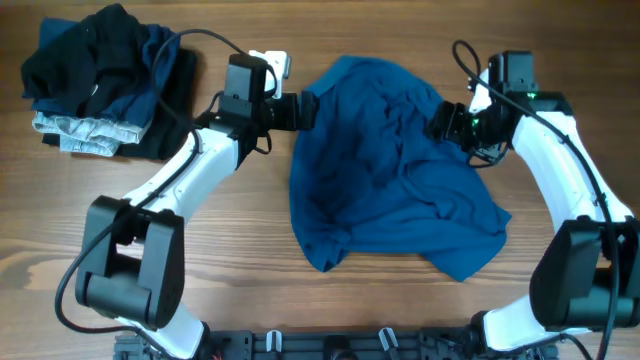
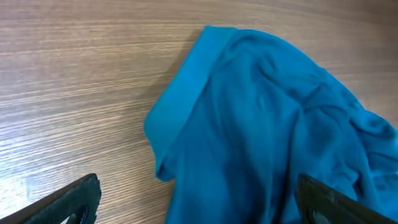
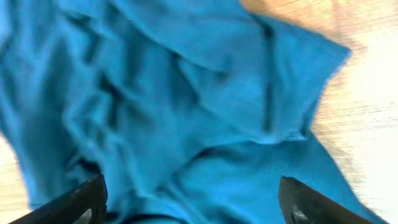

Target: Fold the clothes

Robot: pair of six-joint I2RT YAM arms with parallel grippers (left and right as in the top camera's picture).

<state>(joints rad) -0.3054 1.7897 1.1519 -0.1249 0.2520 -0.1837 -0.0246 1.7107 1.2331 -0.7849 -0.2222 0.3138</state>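
Both spread wide, left gripper [image 1: 306, 109] and right gripper [image 1: 441, 121] flank the clothes [image 1: 390, 180].

I see the clothes [image 1: 385, 175], one large mid-blue garment of thin soft cloth, lying crumpled and unfolded on the table [image 1: 240, 270], about midway between its left and right edges. It is bunched into ridges and wrinkles, narrower toward the far edge and spreading wider toward the near edge, with a flat band along its left border
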